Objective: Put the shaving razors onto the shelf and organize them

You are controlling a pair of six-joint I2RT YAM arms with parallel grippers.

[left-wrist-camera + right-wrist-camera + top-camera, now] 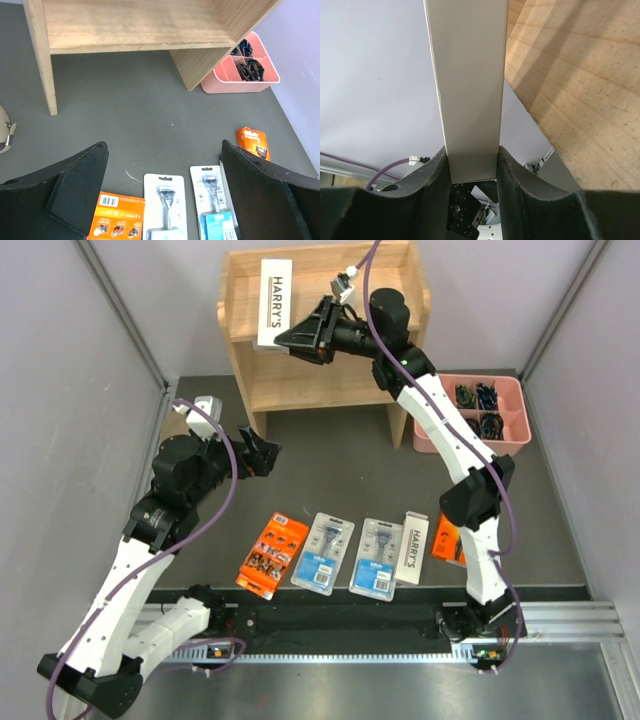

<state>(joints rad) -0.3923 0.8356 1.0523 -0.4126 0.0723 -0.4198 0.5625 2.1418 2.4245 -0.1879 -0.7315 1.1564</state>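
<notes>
Tray (235, 86) holds dark items (250, 67); right fingers (430, 190) clamp Harry's box (470, 90); left fingers (75, 195) apart.

Pink compartmented tray (505, 443), small dark items (477, 396) inside, grey tabletop (330, 465)

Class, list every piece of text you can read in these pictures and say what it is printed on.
"HARRY'S": long white box held by the right pincer at the shelf top.
"HARRY'S": second white box lying on the table.
Too small to read: print on the orange packs and blue-labelled blister packs.
</notes>
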